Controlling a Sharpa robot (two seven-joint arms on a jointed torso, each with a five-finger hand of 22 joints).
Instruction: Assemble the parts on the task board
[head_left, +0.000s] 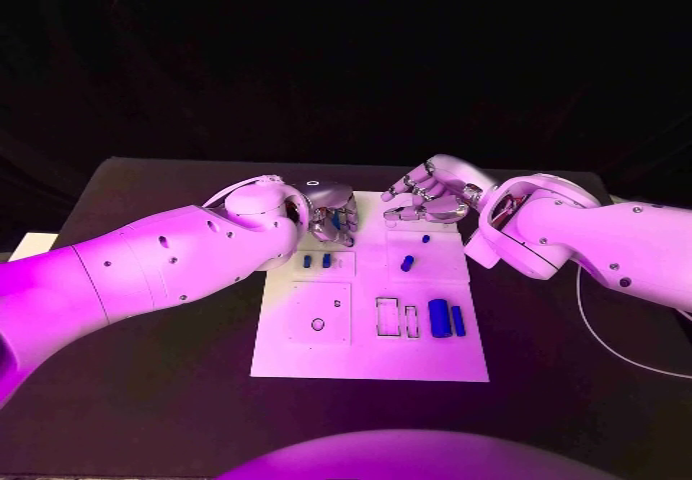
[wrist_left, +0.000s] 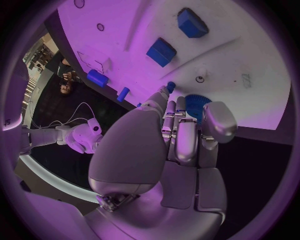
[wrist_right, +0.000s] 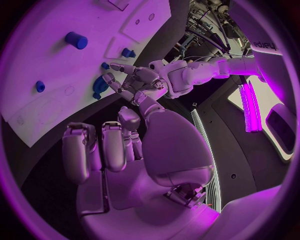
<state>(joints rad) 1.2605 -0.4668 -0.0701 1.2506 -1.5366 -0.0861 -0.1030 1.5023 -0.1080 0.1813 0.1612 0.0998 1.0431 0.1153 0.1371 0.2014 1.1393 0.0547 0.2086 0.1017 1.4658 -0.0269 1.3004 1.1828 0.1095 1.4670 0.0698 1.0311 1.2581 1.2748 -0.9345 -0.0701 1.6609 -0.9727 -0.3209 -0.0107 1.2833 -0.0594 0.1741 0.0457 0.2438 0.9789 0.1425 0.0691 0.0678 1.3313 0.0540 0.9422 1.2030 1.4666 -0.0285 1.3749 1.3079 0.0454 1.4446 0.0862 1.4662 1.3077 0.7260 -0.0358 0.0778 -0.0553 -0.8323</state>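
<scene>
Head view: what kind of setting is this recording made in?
Probably a robotics lab test bench: a black table against a dark backdrop, a white task board holding small blue parts, and nothing domestic nearby.

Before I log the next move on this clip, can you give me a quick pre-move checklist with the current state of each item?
1. Left hand over the far end of the task board, a round ribbed blue part at its fingertips: ok; firm hold: cannot tell.
2. Right hand holds nothing, fingers curled: ok.
3. Hands apart, not touching: ok.
4. Two blue bars lying beside the empty rectangular slots, not yet inserted: not ok.
5. Small blue cylinder lying loose mid-board: not ok.
6. Two small blue pegs near the left hand; seated or not: cannot tell.
</scene>
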